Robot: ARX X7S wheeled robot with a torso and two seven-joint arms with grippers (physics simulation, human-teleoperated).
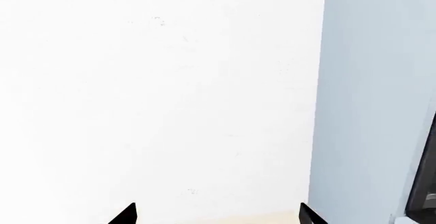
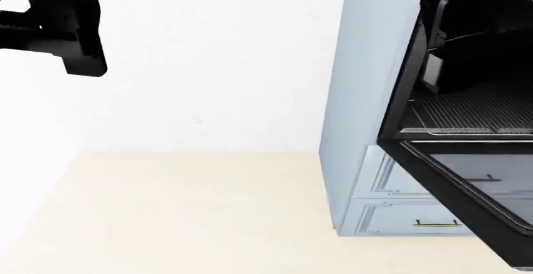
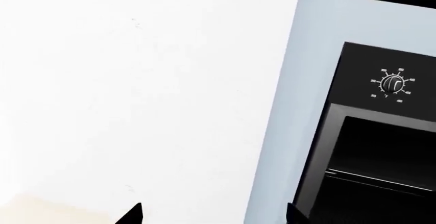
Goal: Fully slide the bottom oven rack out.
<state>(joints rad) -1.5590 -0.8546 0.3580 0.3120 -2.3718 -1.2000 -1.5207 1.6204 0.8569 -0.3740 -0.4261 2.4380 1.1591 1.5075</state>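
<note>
The oven (image 2: 466, 99) stands at the right of the head view with its door (image 2: 466, 186) hanging open. Inside, the bottom oven rack (image 2: 475, 108), a silver wire rack with a stepped front rail, lies within the cavity. A thinner line above it may be the other rack (image 2: 483, 37). My left gripper (image 1: 218, 216) is open and empty, facing a white wall, far left of the oven. My left arm's black end (image 2: 79, 37) shows at the upper left of the head view. My right gripper (image 3: 212, 216) is open and empty, apart from the oven front (image 3: 381, 152).
A pale blue cabinet column (image 2: 358, 99) frames the oven, with drawers (image 2: 416, 218) below it. The oven's control knob (image 3: 391, 83) sits above the cavity. A white wall (image 2: 208, 68) and beige floor (image 2: 166, 211) fill the left.
</note>
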